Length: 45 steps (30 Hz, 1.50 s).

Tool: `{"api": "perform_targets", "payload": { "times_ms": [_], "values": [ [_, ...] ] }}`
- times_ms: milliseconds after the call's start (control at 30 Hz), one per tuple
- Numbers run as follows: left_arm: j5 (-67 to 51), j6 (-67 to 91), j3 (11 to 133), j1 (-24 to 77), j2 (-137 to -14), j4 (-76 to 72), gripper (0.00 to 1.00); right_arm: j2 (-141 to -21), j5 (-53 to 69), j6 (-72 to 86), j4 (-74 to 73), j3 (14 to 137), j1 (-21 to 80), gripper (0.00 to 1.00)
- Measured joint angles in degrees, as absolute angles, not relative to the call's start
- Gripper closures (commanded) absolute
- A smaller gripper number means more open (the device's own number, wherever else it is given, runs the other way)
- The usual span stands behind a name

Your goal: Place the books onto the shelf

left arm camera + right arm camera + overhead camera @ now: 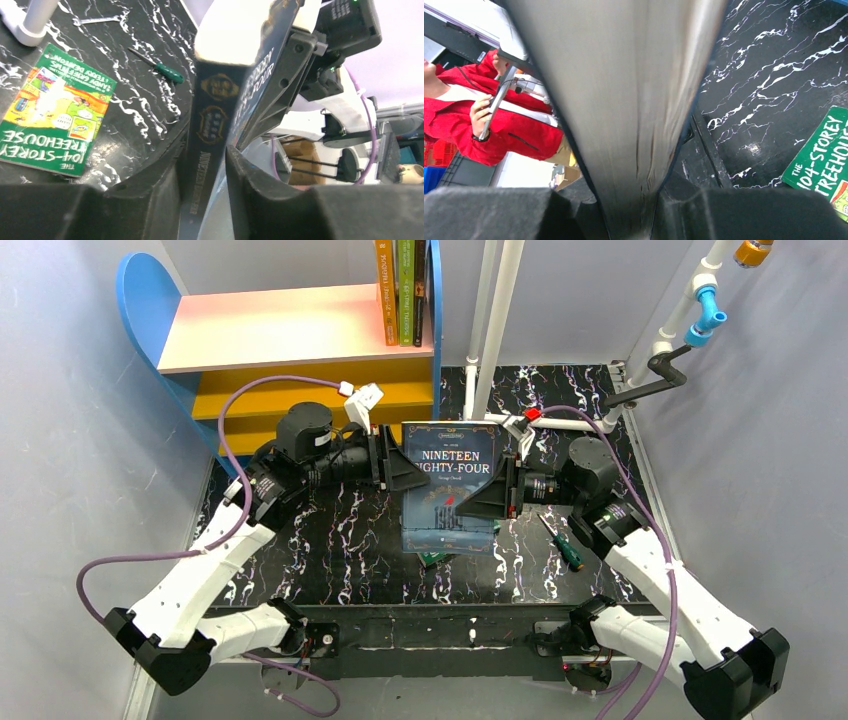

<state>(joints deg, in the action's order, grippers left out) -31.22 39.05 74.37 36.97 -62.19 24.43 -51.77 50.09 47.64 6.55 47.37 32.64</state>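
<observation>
**Shelf** (270,325): bookcase standing just beyond the left gripper (204,175). One rounded blue side, flat pale pink top board, yellow stepped shelves below.
- Contents, top board: three books (405,290) upright in a row at the end nearer the grippers. Spines are orange, green and one dark.

**Held item:** one dark blue book (447,480), a thin paperback titled "Nineteen Eighty-Four". It is raised over the table, front cover tilted toward the near side, and spans the gap between the two grippers.
- Left gripper: black fingers sit on either side of the spine, close against it. Whether they press it cannot be told.
- Right gripper (631,200): clamped on the pale, fine-lined page edge opposite the spine.

**Table** (330,540): black surface with white marble veining.
- One green book (55,110), a glossy cartoon cover with white lettering. It lies flat directly under the held book, apart from both grippers.
- One screwdriver (562,543), with a slim metal shaft and green handle. It lies just outside the right gripper, on the near side.

**Count:** five books (three shelved, one held, one on the table), one screwdriver, two grippers.
</observation>
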Motion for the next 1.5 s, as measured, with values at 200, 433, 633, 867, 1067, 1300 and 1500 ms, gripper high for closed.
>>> {"api": "perform_targets", "payload": {
  "times_ms": [200, 433, 633, 867, 1067, 1300, 1500],
  "values": [
    [-30.17, 40.91, 73.45, 37.56, -61.78, 22.74, 1.00, -52.25, 50.37, 48.21, 6.39, 47.53, 32.64, 0.91],
    [-23.24, 38.06, 81.03, 38.41, -61.93, 33.56, 1.00, -53.21, 46.19, 46.24, 0.36, 51.13, 33.10, 0.24],
    [-9.78, 30.74, 100.86, 37.98, -65.39, 51.75, 1.00, -51.40, 40.03, 43.72, -6.39, 53.08, 32.25, 0.18],
    [8.36, 24.67, 122.54, 37.63, -70.48, 66.41, 1.00, -47.70, 34.26, 39.62, -14.31, 57.98, 32.16, 0.14],
    [22.04, 18.70, 131.83, 37.58, -71.88, 66.76, 1.00, -46.59, 32.18, 38.17, -17.23, 59.18, 31.99, 0.13],
    [33.30, 9.78, 132.11, 37.58, -72.71, 57.23, 1.00, -46.17, 30.76, 37.21, -19.73, 59.16, 31.94, 0.13],
    [36.03, 3.57, 133.40, 37.58, -76.53, 45.17, 1.00, -44.95, 30.09, 37.06, -20.14, 59.18, 31.94, 0.13]
  ]
}}
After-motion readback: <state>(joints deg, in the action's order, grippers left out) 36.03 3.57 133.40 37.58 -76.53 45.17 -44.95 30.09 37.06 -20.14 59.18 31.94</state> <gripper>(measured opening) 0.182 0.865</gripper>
